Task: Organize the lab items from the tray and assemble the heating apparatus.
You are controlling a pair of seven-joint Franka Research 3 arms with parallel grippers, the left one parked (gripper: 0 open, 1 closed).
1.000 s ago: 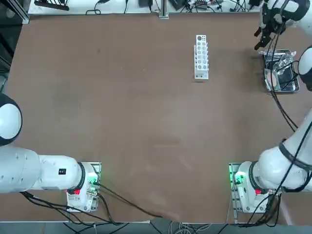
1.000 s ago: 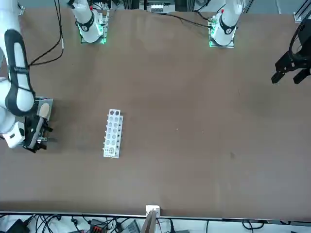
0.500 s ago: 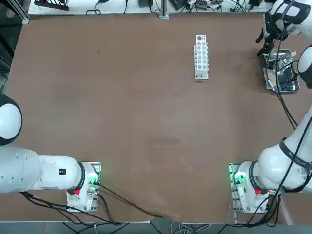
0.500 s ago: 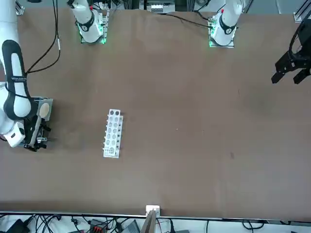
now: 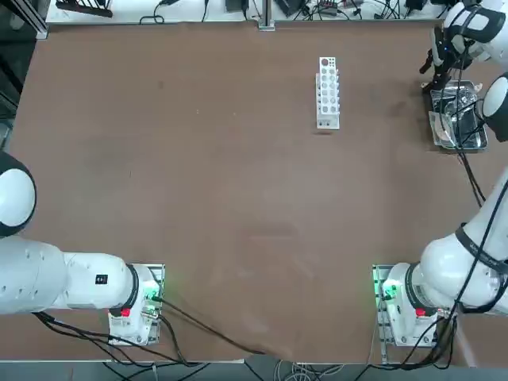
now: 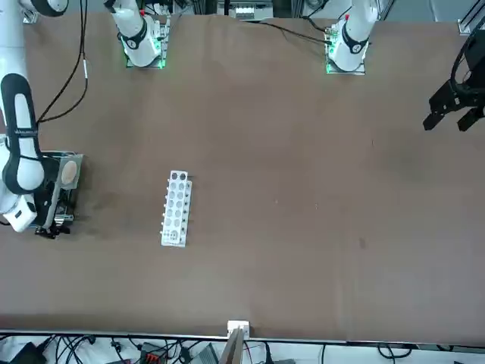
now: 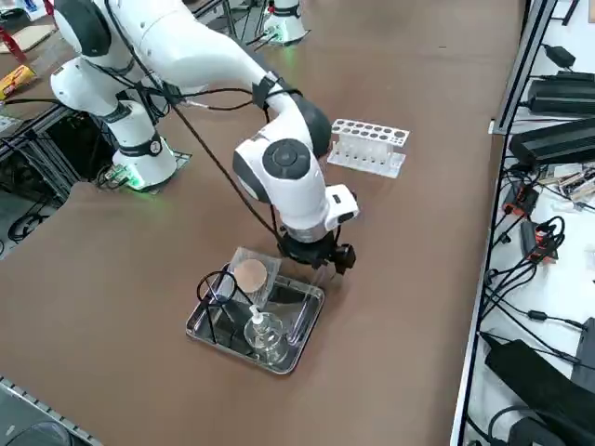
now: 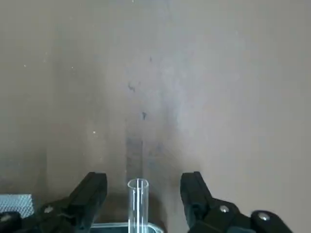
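The tray (image 7: 299, 336) lies at the worktop's (image 5: 238, 198) far right edge, its long axis running toward and away from the robot. It holds the grey mesh (image 7: 251, 276), the black ring stand (image 7: 218, 295) and an upright small glass piece (image 7: 261, 333). The right gripper (image 8: 142, 194) points down over the tray's far end, fingers (image 8: 92, 194) apart with a clear tube (image 8: 137, 204) lying aslant between them, not clamped.

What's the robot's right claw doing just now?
Right claw open, low at the tray's end. Clear glass tube aslant between its fingers, not gripped. Mesh, ring stand in tray. Nothing in the way.
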